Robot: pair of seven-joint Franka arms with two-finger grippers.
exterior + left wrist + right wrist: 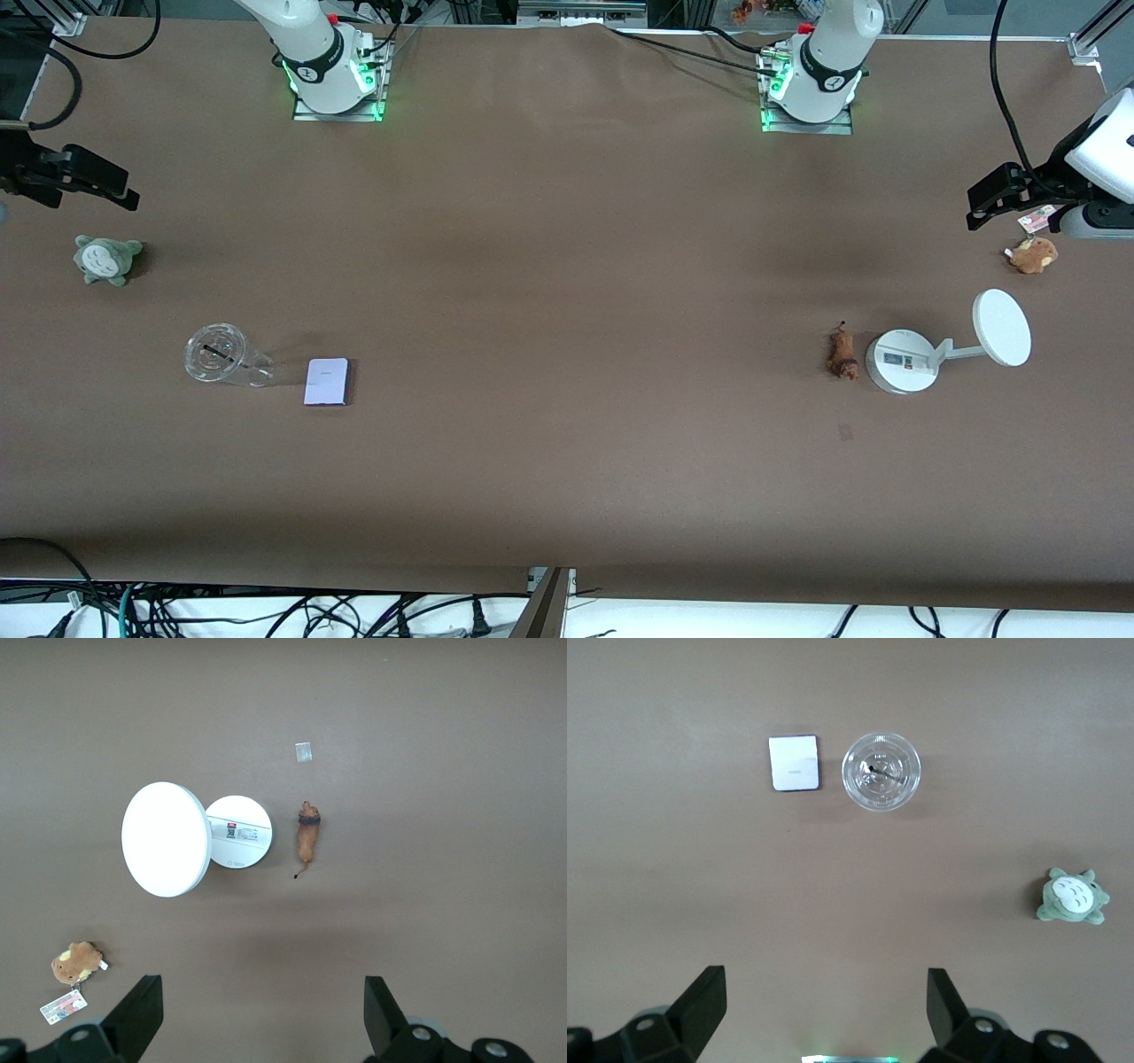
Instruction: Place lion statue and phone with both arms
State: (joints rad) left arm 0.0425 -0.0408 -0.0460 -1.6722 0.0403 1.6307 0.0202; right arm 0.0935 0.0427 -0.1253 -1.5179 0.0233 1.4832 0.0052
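Note:
The lion statue (842, 354), a small reddish-brown figurine with a thin tail, lies flat on the brown table beside a white stand; the left wrist view shows the lion statue (307, 837) too. The phone (327, 382), a pale slab with a dark purple edge, lies flat next to a clear cup, and the right wrist view has the phone (794, 763) as well. My left gripper (976, 209) hangs open and empty high over the left arm's end of the table, its jaws (263, 992) wide apart. My right gripper (124, 190) hangs open and empty over the right arm's end, jaws (827, 988) spread.
A white stand (899, 361) with a round disc (166, 839) is beside the lion. A tan plush (1033, 254) with a tag lies under the left gripper. A clear cup (217, 354) stands beside the phone. A grey-green plush (106, 259) sits near the right gripper. A small tape mark (845, 431) is on the table.

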